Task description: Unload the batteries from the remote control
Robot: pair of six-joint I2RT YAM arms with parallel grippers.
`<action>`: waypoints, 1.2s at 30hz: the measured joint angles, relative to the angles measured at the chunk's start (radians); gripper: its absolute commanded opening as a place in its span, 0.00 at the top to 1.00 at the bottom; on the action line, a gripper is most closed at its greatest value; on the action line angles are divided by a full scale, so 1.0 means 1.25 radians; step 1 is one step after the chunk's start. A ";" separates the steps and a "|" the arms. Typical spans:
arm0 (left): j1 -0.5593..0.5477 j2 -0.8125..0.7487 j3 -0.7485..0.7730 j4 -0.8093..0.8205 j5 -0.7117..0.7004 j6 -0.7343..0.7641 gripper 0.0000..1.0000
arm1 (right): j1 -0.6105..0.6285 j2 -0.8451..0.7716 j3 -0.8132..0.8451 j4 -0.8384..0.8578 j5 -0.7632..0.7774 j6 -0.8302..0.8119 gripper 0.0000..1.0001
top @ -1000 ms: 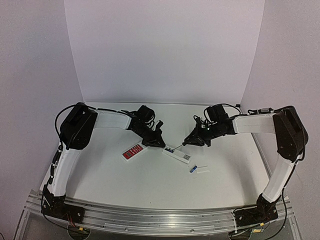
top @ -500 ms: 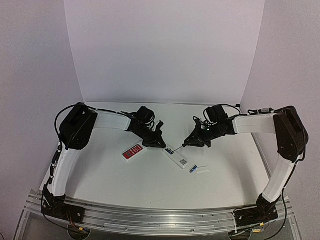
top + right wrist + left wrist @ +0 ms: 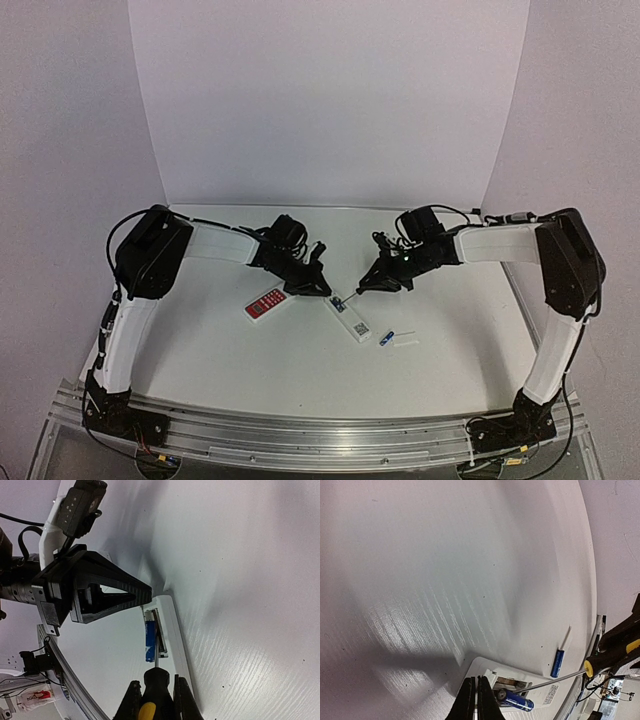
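White smooth tabletop [image 3: 250, 360] held the long slim remote control [image 3: 351, 318]. Left jaws were together at its end. Right jaws squeezed a screwdriver [image 3: 155, 680], its thin tip by one round blue battery [image 3: 150, 647] inside.

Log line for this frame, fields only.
left gripper: shut, tip at remote end | right gripper: shut on screwdriver, tip inside remote beside battery | second battery: out, beside cover

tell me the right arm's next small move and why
Probably pry the screwdriver tip upward to lift the last battery out: the tip sits in the open compartment beside it, the left gripper steadies the remote, and the other battery already lies on the table.
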 measured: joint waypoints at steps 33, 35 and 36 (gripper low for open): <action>-0.013 -0.008 -0.007 -0.057 0.005 0.016 0.82 | 0.017 -0.020 -0.103 0.200 -0.123 0.152 1.00; -0.013 -0.008 0.008 -0.078 -0.006 0.023 0.68 | 0.011 -0.062 -0.103 0.183 -0.098 0.140 1.00; -0.015 -0.008 0.018 -0.090 -0.015 0.029 0.58 | 0.006 -0.085 -0.103 0.176 -0.083 0.136 1.00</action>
